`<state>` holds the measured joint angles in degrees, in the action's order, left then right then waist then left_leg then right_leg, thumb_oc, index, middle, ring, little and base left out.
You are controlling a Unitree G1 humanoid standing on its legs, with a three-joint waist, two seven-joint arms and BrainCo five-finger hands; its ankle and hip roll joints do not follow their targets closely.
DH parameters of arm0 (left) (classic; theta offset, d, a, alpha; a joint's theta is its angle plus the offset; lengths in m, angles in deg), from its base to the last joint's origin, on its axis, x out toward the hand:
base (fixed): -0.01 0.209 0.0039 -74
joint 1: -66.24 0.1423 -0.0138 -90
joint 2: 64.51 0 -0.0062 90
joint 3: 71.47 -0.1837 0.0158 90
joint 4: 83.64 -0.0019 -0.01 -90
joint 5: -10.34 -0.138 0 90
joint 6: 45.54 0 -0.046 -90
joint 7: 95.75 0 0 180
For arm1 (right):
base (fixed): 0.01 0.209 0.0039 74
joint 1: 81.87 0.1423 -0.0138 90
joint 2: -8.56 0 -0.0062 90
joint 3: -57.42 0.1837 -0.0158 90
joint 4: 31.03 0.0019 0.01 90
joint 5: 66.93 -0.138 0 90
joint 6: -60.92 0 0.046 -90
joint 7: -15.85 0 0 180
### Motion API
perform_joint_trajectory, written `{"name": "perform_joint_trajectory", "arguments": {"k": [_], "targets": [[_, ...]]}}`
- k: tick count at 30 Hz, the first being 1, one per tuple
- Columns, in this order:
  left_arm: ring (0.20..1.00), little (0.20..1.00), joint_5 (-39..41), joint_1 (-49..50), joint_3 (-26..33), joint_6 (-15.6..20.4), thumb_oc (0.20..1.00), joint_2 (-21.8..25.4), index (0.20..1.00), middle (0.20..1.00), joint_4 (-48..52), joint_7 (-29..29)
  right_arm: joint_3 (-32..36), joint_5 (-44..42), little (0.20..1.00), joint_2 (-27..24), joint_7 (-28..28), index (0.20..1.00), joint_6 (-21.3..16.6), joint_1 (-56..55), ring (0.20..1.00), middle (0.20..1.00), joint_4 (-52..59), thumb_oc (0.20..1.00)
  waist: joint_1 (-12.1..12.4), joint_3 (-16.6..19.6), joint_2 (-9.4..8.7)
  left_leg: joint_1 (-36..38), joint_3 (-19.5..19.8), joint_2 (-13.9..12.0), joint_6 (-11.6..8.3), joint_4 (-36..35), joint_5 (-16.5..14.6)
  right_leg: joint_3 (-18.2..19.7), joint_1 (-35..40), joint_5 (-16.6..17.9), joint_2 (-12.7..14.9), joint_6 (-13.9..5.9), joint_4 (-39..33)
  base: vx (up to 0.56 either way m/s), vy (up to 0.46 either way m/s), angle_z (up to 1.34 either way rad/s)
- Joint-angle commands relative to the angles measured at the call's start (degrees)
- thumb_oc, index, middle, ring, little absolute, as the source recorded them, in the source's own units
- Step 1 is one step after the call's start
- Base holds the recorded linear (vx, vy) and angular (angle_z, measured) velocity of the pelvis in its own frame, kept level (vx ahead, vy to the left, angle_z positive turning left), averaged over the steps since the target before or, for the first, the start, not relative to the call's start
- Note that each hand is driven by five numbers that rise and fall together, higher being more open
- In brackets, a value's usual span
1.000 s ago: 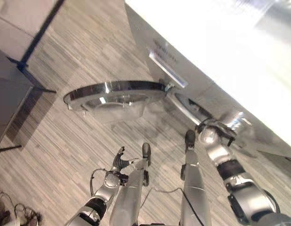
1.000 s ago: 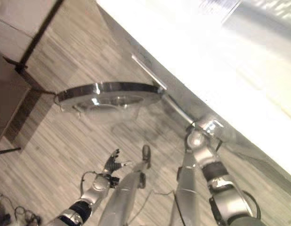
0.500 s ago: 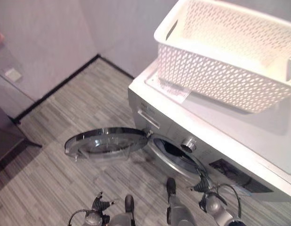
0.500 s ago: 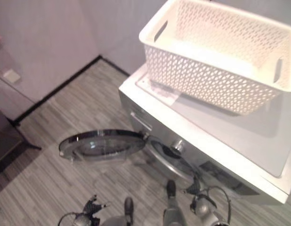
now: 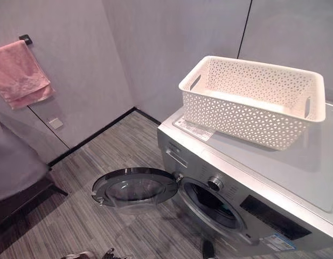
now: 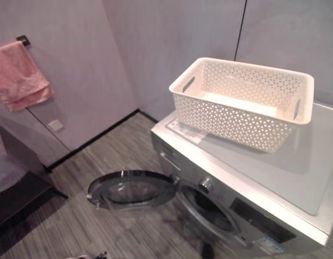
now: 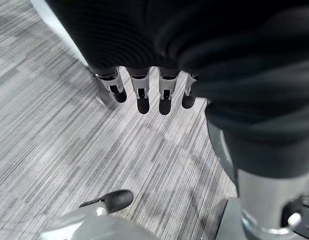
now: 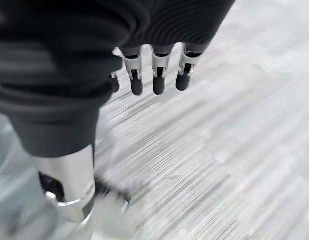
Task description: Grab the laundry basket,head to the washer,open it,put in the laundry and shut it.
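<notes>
The white lattice laundry basket stands on top of the silver front-loading washer, and I see no laundry in it. The washer's round glass door is swung wide open to the left, baring the dark drum opening; what lies inside is too dark to tell. My left hand hangs low over the striped floor, fingers straight, thumb apart, holding nothing. My right hand also hangs over the floor with straight fingers and holds nothing. Both hands are well below and in front of the washer.
A pink towel hangs on the left wall. A dark low piece of furniture stands at the left by the wall. A paper label lies on the washer's top beside the basket. Grey plank floor stretches left of the open door.
The head camera has tilted up, from the floor and arms to the washer's top and basket. The arms have slid down to the picture's bottom edge. The door stays open.
</notes>
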<state>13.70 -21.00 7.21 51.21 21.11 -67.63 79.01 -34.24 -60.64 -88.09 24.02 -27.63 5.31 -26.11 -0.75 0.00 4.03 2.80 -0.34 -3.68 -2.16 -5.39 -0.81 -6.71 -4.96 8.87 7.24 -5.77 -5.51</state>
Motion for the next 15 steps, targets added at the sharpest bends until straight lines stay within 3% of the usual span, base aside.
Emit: {"name": "perform_joint_trajectory", "arguments": {"k": [1,7,15], "targets": [[1.000,1.000,-2.53,-3.67,1.63,-1.14,1.000,2.15,1.000,1.000,-3.44,2.12,0.60,-5.53,1.000,0.38,-2.34,1.000,1.65,3.64,1.000,1.000,-4.18,1.000,0.09,-1.61,-3.20,-0.69,0.62,0.35,-1.10,1.79,-2.70,-0.80,4.73,-7.11,2.38,-2.81,1.57,0.00,0.000,0.00],[1.000,1.000,-2.00,-4.67,0.07,-1.33,1.000,1.98,1.000,1.000,-2.49,3.12,3.89,-10.23,1.000,-2.55,-2.52,1.000,1.57,5.57,1.000,1.000,-5.17,1.000,0.20,-0.41,-3.25,0.04,-0.09,-0.27,-1.25,1.26,-2.69,-0.45,5.07,-6.81,1.89,-2.80,0.92,0.00,0.000,0.00],[1.000,1.000,-2.81,-6.19,-1.05,-0.99,1.000,1.98,1.000,1.000,-2.72,2.18,1.49,-11.48,1.000,-0.68,-2.34,1.000,0.77,7.98,1.000,1.000,-3.17,1.000,0.44,0.19,-3.88,0.76,-1.34,-0.85,-1.39,0.95,-2.73,0.69,4.94,-6.61,1.24,-2.76,0.58,0.00,-0.024,-0.04]]}}
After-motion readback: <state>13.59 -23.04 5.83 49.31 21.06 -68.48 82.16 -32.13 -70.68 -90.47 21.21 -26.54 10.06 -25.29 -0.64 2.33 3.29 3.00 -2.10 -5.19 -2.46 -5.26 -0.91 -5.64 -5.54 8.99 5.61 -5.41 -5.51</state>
